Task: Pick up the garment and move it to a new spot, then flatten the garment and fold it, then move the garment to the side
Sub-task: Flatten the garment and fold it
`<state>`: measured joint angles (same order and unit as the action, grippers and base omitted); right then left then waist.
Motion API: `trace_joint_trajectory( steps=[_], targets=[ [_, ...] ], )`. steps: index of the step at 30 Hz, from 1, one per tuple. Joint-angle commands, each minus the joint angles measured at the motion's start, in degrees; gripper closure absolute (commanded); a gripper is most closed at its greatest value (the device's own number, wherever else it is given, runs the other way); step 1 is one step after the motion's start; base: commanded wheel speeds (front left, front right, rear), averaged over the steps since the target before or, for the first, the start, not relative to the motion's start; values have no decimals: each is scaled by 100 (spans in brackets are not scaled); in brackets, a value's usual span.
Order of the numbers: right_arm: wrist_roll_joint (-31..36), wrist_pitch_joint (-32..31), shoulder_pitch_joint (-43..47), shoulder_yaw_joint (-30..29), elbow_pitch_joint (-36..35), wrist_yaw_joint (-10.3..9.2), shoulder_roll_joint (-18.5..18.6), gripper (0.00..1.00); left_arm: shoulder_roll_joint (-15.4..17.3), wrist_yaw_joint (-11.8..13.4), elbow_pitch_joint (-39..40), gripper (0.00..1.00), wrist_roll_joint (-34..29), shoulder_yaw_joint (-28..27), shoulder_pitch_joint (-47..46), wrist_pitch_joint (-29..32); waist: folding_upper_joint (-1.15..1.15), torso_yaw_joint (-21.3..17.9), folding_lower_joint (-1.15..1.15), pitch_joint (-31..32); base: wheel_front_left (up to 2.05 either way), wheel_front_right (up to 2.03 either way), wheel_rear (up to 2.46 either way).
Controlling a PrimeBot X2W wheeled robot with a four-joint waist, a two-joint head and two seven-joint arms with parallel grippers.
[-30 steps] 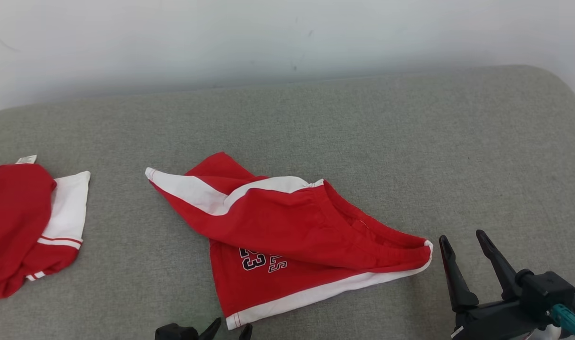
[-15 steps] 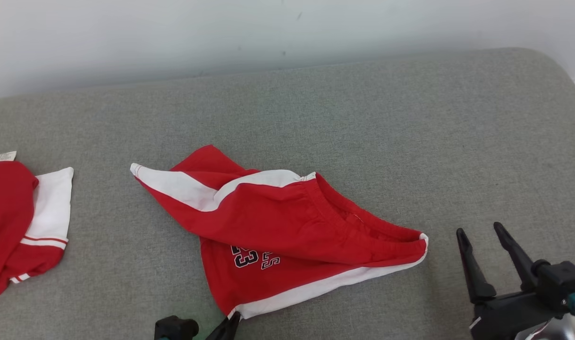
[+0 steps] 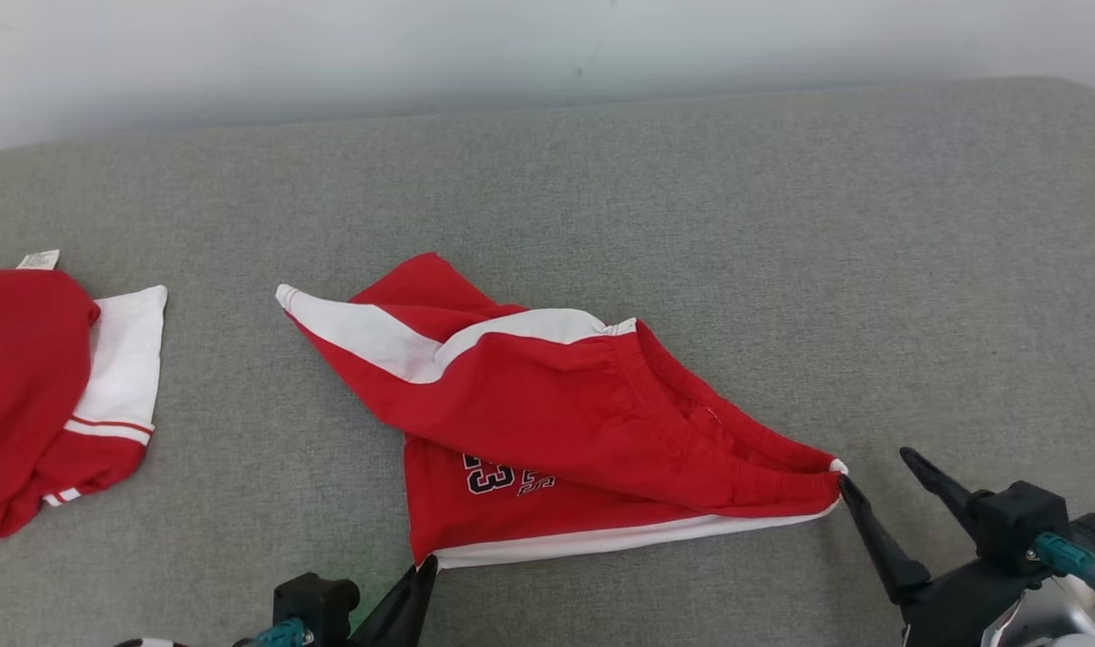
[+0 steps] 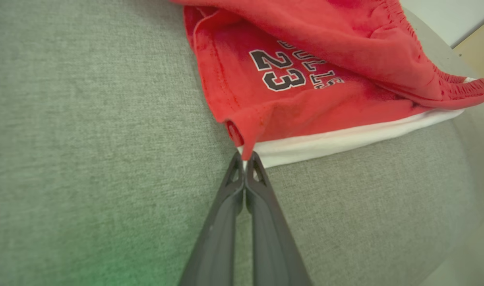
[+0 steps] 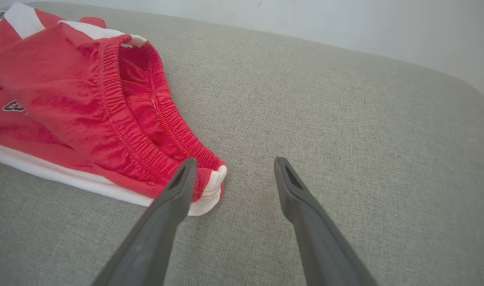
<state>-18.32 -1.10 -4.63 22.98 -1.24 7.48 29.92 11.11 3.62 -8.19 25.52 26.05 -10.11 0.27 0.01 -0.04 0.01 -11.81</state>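
One tiny corner of the garment (image 3: 556, 422) is pinched in the shut left fingers (image 4: 234, 190). The right fingers (image 5: 174, 190) are wide open and empty. A hard pull could slip it out.

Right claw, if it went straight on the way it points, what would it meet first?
Likely the red shorts: the waistband corner sits at one finger of the right claw; the other faces bare cushion.

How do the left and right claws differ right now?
Left claw is shut, pinching the shorts' hem corner; right claw is open, holding nothing. Left claw is at the leg hem; right claw is at the waistband end, one finger beside it. Both sit at the shorts' edges.
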Motion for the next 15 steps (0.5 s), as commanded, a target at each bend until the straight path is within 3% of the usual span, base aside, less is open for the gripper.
trace_joint_trajectory(
  steps=[1, 8, 9, 10, 11, 13, 15],
  targets=[
    [-100, -23, -63, 72, 45, 3, 68, 0, 27, -3, 10, 100, 9, -6, -39, -29, -1, 39, -1, -34, 0, 0, 0],
    [-494, -62, -237, 434, 431, 3, 11, 0, 2, 41, 22, 100, 4, 23, -65, -85, -1, 82, -1, -103, 0, 0, 0],
    [-526, -74, -262, 487, 499, 3, 13, 9, 3, 44, 22, 100, 1, 27, -78, -91, -1, 93, -1, -107, 0, 0, 0],
    [-583, -34, -297, 520, 536, 3, -6, 41, 3, 44, 25, 100, 2, 32, -90, -96, -1, 104, -1, -116, 0, 0, 0],
    [-655, -27, -318, 548, 584, 3, -27, 55, 5, 42, 32, 100, 5, 28, -102, -105, -1, 113, -1, -123, 0, 0, 0],
    [-757, 41, -372, 562, 640, 3, -33, 100, 11, 45, 51, 100, 18, 19, -111, -129, -1, 128, -1, -138, 0, 0, 0],
    [-888, 98, -390, 541, 672, 3, -64, 100, 22, 62, 101, 100, 26, -18, -123, -177, -1, 144, -1, -146, 0, 0, 0]
  ],
)
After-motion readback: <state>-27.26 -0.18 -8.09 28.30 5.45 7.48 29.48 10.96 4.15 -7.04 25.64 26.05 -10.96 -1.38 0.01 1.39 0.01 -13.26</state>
